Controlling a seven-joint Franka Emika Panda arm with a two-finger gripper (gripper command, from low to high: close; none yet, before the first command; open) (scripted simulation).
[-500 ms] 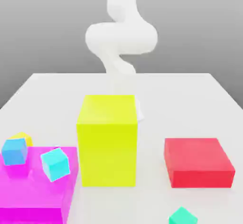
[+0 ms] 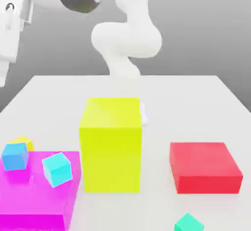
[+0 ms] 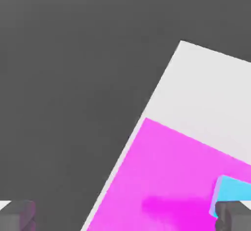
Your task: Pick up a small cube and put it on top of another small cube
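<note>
Gripper (image 3: 125,215) hangs wide and empty above the magenta slab (image 2: 29,196) at the surface's (image 2: 196,107) near corner on the exterior view's left. Best approach, I judge: descend squarely over the cyan cube (image 2: 57,169) on that slab, clearing the blue cube (image 2: 14,156) beside it. White surface, plain grey backdrop.

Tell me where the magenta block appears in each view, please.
Exterior view: magenta block sits at the lower corner on the exterior view's left, bearing a tilted cyan cube.
Hand view: magenta block lies on the white table.
Shared landmark: the blue cube.
</note>
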